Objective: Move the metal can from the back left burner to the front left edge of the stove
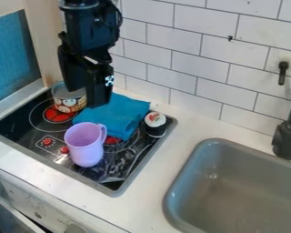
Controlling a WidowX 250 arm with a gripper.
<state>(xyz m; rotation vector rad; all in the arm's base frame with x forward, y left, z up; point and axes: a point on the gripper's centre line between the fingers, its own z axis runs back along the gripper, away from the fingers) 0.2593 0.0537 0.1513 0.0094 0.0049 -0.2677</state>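
Hanging at upper left with gripper (85,98) spread, near the can (65,102) and blue cloth (119,113) on the stove (19,129), with a purple mug (85,145) at left of centre, a cupcake (155,123) right of the cloth, and a sink (199,152) at lower right.

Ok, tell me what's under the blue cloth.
The blue cloth lies on the black stove top, and part of a red burner shows at its near edge. Anything else beneath it is covered.
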